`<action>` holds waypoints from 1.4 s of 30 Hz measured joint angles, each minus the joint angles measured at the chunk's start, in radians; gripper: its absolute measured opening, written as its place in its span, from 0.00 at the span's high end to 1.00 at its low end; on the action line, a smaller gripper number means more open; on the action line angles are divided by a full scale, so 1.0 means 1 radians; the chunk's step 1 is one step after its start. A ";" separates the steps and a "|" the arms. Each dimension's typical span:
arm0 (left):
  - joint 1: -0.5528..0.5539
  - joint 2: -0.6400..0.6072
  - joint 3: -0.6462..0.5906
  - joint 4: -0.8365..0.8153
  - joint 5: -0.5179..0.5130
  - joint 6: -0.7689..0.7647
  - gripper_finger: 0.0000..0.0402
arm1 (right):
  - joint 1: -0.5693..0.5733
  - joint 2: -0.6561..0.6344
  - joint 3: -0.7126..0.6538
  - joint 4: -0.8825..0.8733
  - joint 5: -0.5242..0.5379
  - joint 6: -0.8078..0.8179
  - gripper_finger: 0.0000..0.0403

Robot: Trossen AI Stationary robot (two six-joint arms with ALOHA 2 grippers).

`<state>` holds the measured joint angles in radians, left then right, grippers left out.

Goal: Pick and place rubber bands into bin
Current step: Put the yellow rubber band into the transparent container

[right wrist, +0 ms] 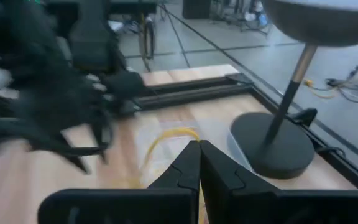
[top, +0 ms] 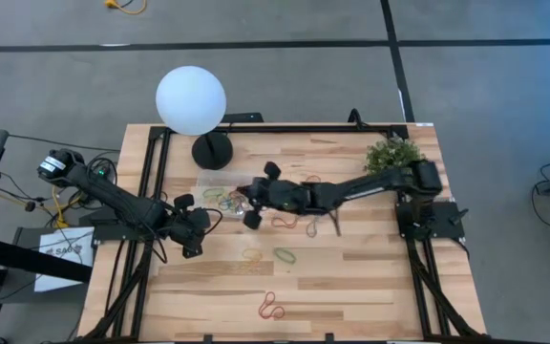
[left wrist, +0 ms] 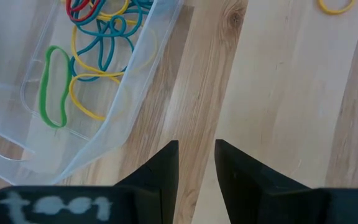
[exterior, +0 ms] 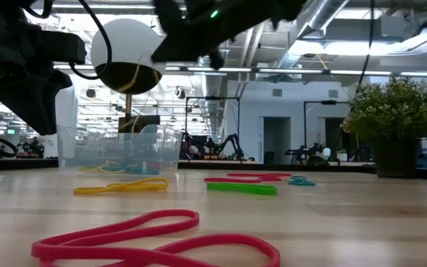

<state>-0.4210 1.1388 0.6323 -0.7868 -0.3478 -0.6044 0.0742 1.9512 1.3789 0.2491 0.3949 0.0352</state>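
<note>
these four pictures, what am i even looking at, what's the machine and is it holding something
Two dark robot arms work at a wooden table. One picture looks down from above, one looks level across the tabletop, and two come from cameras on the wrists. Loose rubber bands lie on the wood; others already sit in the clear bin beside a globe lamp. The right gripper is over the bin, fingers shut on a yellow rubber band. The left gripper waits nearby, slightly open and empty.

A grey concrete floor (top: pixel 285 86) crossed by dark seam lines is spreading around the pale wooden plank table (top: pixel 351 277). Beyond the table, white walls with dark doorways (exterior: pixel 273 139) are standing under exposed ceiling ducts (exterior: pixel 325 18) and strip lights.
</note>
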 joint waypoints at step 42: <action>0.000 0.000 0.000 0.187 -0.035 -0.035 0.76 | 0.092 -0.255 0.384 -1.243 -0.013 0.106 0.81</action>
<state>-0.4213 1.1389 0.6323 -0.6001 -0.3823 -0.6399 0.1663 1.6961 1.7624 -0.9943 0.3821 0.1414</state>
